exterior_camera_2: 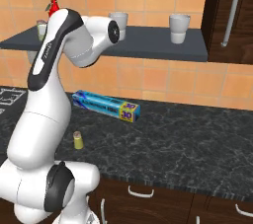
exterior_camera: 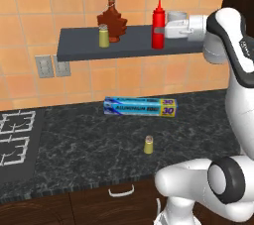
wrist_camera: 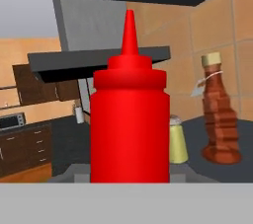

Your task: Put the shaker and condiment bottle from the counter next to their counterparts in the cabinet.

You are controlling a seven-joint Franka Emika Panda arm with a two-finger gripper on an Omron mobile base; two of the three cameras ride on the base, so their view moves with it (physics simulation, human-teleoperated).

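My gripper (exterior_camera: 160, 30) is shut on the red condiment bottle (exterior_camera: 158, 25), held upright at the cabinet shelf (exterior_camera: 84, 50), right of the counterparts. I cannot tell whether its base touches the slab. In the hand view the condiment bottle (wrist_camera: 129, 124) stands close in front, with the shelf shaker (wrist_camera: 178, 140) and the brown maple-leaf bottle (wrist_camera: 220, 117) behind it to the right. Those two counterparts, the shaker (exterior_camera: 103, 36) and the maple-leaf bottle (exterior_camera: 112, 21), stand side by side on the shelf's left part. The other shaker (exterior_camera: 148, 144) (exterior_camera_2: 77, 140) stands alone on the speckled counter (exterior_camera: 74, 140).
A blue foil box (exterior_camera: 140, 106) (exterior_camera_2: 106, 105) lies on the counter near the wall. Two white cups (exterior_camera_2: 118, 22) (exterior_camera_2: 179, 28) stand on the shelf's right half. A stove (exterior_camera: 15, 140) sits at the counter's left, and a dark wood door (exterior_camera_2: 232, 11) stands right of the shelf.
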